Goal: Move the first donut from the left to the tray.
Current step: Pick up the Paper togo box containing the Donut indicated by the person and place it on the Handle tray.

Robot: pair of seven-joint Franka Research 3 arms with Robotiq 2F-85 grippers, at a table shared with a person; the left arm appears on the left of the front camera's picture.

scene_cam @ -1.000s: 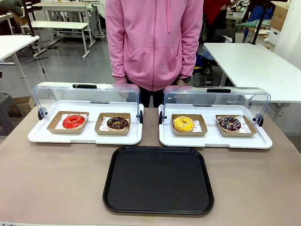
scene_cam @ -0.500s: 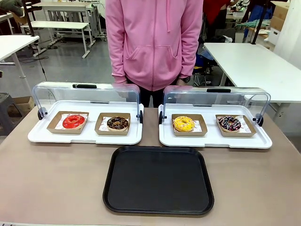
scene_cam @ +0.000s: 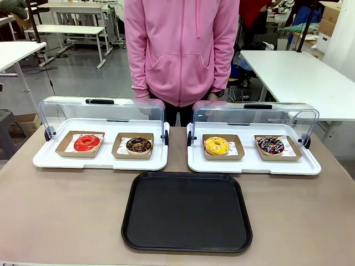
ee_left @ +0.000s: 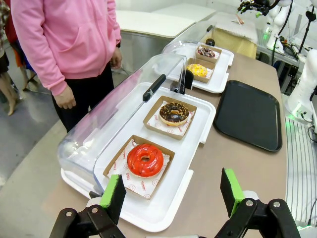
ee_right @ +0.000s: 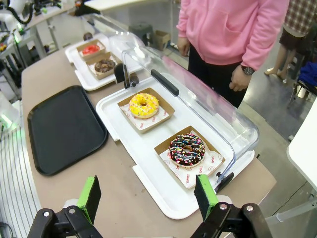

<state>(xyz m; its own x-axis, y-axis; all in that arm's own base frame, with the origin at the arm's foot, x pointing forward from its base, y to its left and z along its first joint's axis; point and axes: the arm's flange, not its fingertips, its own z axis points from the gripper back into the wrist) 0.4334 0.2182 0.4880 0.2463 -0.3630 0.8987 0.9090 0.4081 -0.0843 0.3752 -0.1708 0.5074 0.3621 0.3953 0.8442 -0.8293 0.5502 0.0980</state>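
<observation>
The first donut from the left (scene_cam: 87, 143) is a glossy red ring in a shallow brown cardboard holder, lying at the left end of the left white tray (scene_cam: 47, 162). In the left wrist view the red donut (ee_left: 145, 159) lies just beyond my open left gripper (ee_left: 171, 191). The black tray (scene_cam: 187, 211) sits empty at the table's near middle, also seen as the black tray (ee_left: 250, 114) and the black tray (ee_right: 63, 126). My right gripper (ee_right: 147, 197) is open, hovering before the right white tray (ee_right: 163, 196) near a sprinkled chocolate donut (ee_right: 186, 149).
A chocolate donut (scene_cam: 138, 145) sits beside the red one. The right white tray holds a yellow donut (scene_cam: 216, 145) and the sprinkled donut (scene_cam: 270, 145). Both clear domed lids (scene_cam: 102, 113) stand raised at the back. A person in a pink hoodie (scene_cam: 182, 50) stands at the far edge.
</observation>
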